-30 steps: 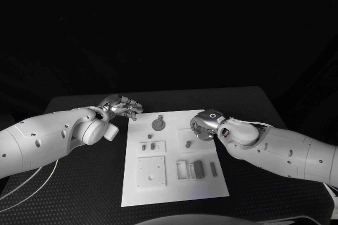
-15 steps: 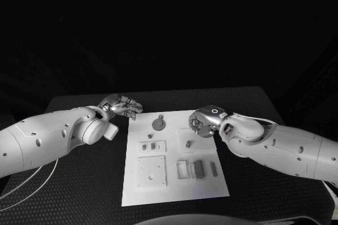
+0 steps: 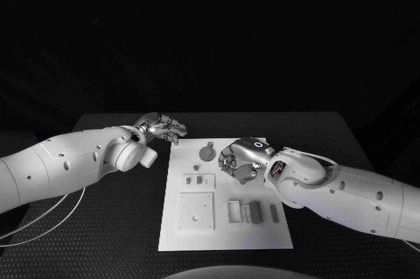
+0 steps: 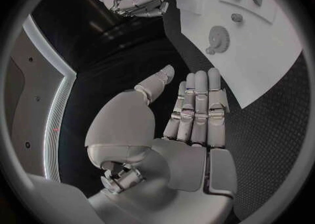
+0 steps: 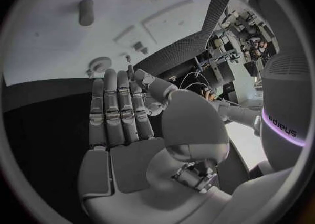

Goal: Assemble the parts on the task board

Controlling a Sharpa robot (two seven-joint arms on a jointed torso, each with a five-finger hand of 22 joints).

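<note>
From the head camera I see the task board [image 3: 225, 194] lying flat mid-table, with the parts spread across it. I take the round gear-like part [image 3: 208, 153] near the board's far edge as my landmark. My left hand [image 3: 162, 128] hangs just off the board's far left corner, beside the gear, fingers loosely curled and holding nothing I can make out. My right hand [image 3: 241, 159] hovers over the board just right of the gear, fingers bent downward; whether it pinches a part I cannot tell here.

Through the left wrist camera, the left hand [image 4: 187, 124] shows straight fingers and a bare palm, the gear [image 4: 217, 39] ahead of it.

Through the right wrist camera, the right hand [image 5: 125, 129] pinches a small, thin part between thumb and forefinger, its fingertips pointing at the gear [image 5: 100, 65]. I judge it is carrying the small part.
</note>
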